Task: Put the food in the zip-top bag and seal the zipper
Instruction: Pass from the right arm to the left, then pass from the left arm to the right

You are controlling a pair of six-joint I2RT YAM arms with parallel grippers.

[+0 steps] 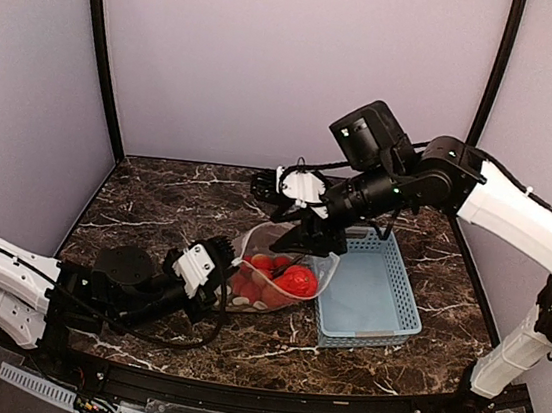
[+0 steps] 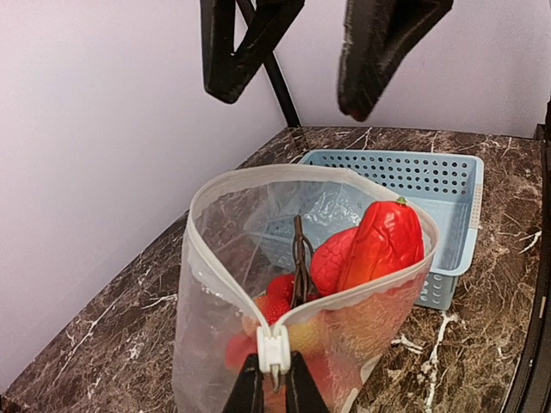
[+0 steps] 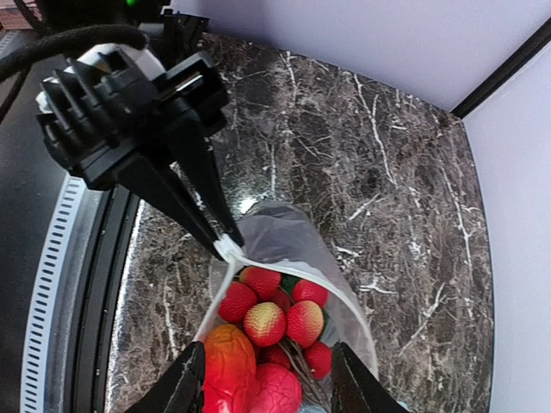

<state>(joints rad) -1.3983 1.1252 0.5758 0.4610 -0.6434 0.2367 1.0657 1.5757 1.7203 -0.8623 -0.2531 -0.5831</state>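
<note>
Our left gripper (image 2: 274, 383) pinches the slider (image 2: 274, 348) at the bag's (image 2: 215, 284) mouth, jaws closed tight on it. Our right gripper (image 3: 269, 387) hangs over the open bag, jaws half open and empty. The food (image 2: 383, 241) sits inside the bag, which stands on the tabletop (image 2: 103, 335) beside the basket (image 2: 413, 172).

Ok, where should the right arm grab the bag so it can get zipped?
The far rim of the zip-top bag, opposite the slider pinched by the left gripper. Come straight down: the mouth stands open and upright, and the right gripper hangs above with its jaws apart.
</note>
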